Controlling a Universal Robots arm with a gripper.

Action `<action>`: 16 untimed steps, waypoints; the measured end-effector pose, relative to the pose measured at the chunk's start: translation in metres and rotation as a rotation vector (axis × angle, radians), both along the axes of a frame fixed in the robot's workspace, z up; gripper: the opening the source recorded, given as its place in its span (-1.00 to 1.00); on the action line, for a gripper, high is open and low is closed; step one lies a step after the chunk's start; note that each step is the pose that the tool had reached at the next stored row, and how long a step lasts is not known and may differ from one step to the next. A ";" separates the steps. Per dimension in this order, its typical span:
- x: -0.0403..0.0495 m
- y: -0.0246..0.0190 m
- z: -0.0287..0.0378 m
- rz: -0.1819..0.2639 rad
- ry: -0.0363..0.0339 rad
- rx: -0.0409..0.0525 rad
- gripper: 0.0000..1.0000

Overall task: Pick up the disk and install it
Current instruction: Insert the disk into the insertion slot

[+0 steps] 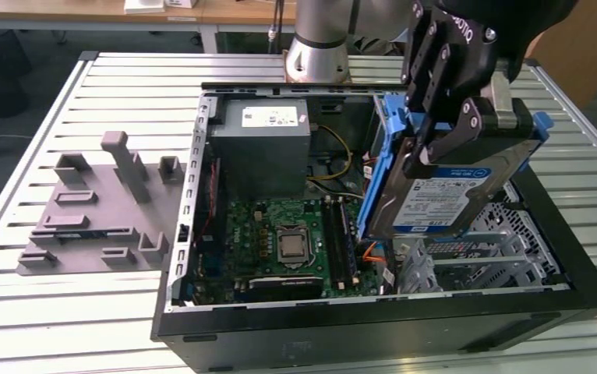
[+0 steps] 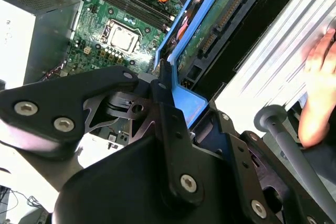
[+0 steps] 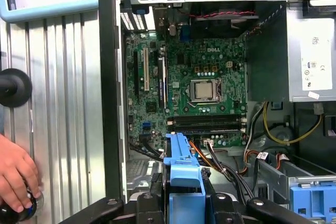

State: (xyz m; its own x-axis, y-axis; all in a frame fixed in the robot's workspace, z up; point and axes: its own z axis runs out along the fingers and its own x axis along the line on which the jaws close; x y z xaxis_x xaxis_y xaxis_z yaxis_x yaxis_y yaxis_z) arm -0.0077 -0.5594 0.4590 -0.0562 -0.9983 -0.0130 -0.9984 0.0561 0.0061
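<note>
**Fingers (image 1: 434,140) clamping the disk (image 1: 453,199) over the open case (image 1: 382,327)**

Closed tight on the disk's upper part, the fingers are holding it in the air, clear of the surface (image 1: 49,319). It is hanging below them, tilted steeply, its long axis running downward and its label facing the exterior view. Its lower end is hovering just above the metal drive cage (image 1: 485,251) at the exterior view's right of the case, beside the motherboard (image 1: 277,234). In the first wrist view the blue frame (image 3: 184,166) is sitting between the fingers, pointing into the case.
</note>
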 end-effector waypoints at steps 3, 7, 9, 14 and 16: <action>0.0033 -0.0003 -0.0002 0.000 0.0000 0.0000 -0.27; 0.0099 -0.0005 -0.0011 0.000 0.0000 0.0001 -0.27; 0.0105 -0.0014 -0.0019 0.000 0.0000 0.0001 -0.27; 0.0162 -0.0036 -0.0042 0.000 0.0000 0.0001 -0.27; 0.0209 -0.0039 -0.0049 0.000 0.0000 -0.0001 -0.27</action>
